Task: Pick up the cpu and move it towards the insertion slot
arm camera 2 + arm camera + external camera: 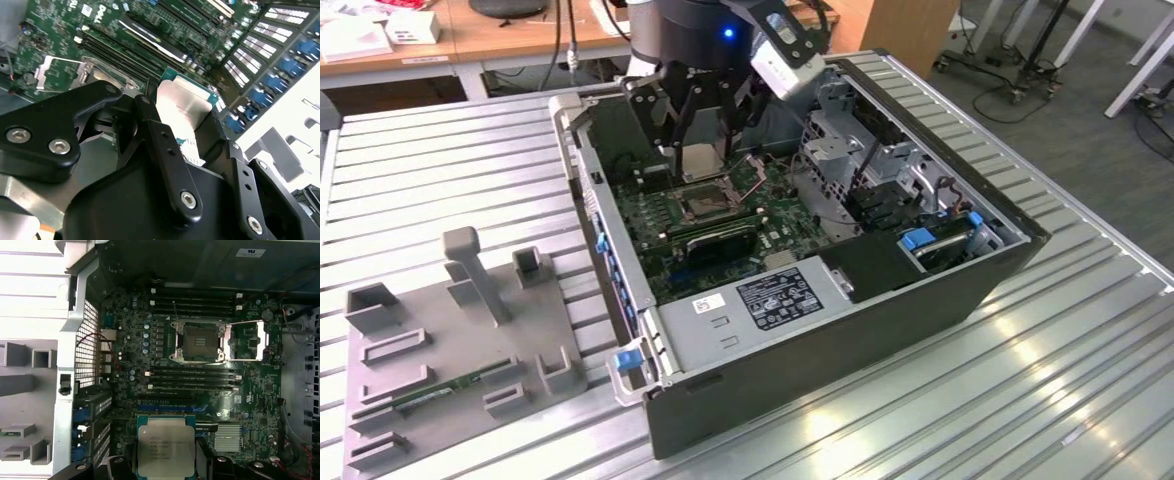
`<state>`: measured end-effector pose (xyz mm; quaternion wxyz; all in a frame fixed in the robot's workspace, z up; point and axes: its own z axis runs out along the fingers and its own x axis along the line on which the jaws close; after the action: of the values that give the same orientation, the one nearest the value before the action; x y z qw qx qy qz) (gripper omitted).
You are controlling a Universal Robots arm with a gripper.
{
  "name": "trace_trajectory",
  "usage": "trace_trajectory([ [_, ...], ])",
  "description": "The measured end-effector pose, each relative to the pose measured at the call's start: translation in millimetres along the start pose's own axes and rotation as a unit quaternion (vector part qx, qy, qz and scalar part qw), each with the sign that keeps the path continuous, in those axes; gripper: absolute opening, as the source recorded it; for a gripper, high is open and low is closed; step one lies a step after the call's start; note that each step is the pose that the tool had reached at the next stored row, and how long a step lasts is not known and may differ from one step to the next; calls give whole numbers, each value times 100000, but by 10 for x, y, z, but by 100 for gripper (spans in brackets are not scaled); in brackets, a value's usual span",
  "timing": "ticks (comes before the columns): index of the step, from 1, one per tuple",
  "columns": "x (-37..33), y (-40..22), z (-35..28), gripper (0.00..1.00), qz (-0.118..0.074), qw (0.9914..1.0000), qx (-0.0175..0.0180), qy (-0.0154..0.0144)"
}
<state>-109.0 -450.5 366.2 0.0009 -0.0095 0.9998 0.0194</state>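
The cpu (pixel 703 162), a flat square chip with a silvery top, hangs inside the open computer case, and my gripper (pixel 702 158) is shut on its edges. It is held a little above the green board, just behind the insertion slot (pixel 704 204) as the exterior view shows it. The first wrist view shows the cpu (pixel 166 449) between my black fingers (pixel 206 460), apart from the open insertion slot (pixel 199 341) with its silvery frame swung aside. In the second wrist view the cpu (pixel 182 102) sits between the fingers (pixel 150 125), and the slot (pixel 97 77) lies beyond.
The case walls (pixel 594 190) and a drive cage (pixel 854 150) close in around the board. Long black memory slots (pixel 192 377) run between chip and socket. A power supply (pixel 767 300) sits at the case front. A grey fixture (pixel 454 350) with a green memory stick (pixel 447 385) lies at the exterior view's left.
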Motion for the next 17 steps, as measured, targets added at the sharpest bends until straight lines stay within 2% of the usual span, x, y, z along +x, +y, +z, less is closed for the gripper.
trace_trajectory([
  [17,-427,-4,7,55,8,100000,-1,-3],
])
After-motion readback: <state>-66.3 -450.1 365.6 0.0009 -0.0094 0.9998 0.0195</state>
